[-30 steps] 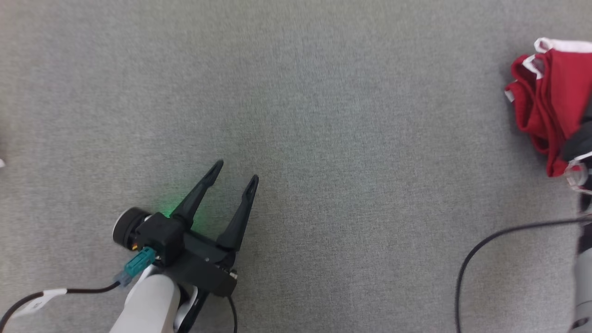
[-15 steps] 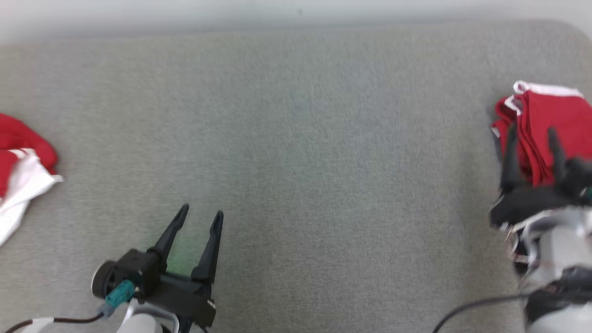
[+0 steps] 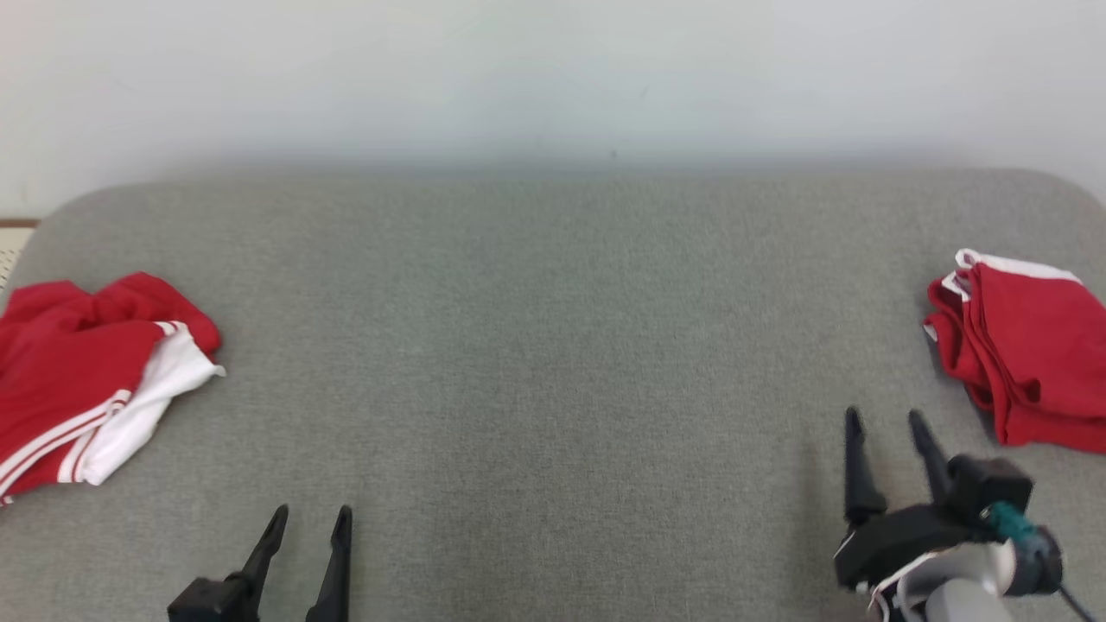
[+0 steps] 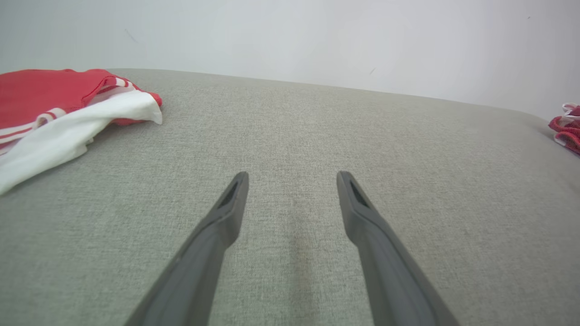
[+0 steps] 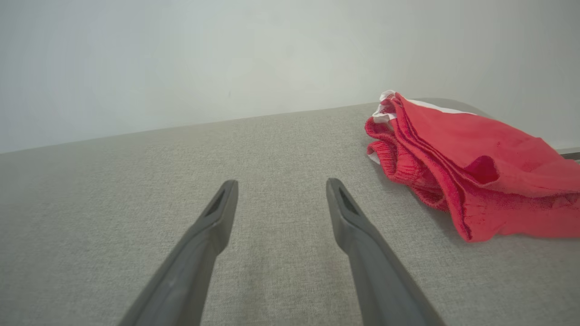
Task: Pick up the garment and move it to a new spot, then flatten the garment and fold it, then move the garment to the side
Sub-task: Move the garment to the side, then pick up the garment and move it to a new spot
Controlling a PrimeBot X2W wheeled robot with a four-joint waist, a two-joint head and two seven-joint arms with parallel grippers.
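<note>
A crumpled red garment with white stripes and a white panel (image 3: 82, 380) lies at the far left of the grey padded surface (image 3: 553, 345); the left wrist view has it at upper left (image 4: 59, 104). A folded red garment with white trim (image 3: 1024, 363) rests at the far right, close on the right in the right wrist view (image 5: 457, 158). My left gripper (image 3: 311, 516) is open and empty at the bottom left, well short of the crumpled garment (image 4: 292, 174). My right gripper (image 3: 884, 417) is open and empty, just left of the folded garment without touching it (image 5: 280, 182).
A pale wall (image 3: 553, 78) runs behind the surface's far edge. The surface's corners are rounded at the far left and far right. A wide stretch of bare grey fabric separates the two garments.
The head camera has tilted up, bringing the wall and the left garment into view. My right gripper has drawn back off the folded garment. Both grippers now sit lower in the picture.
</note>
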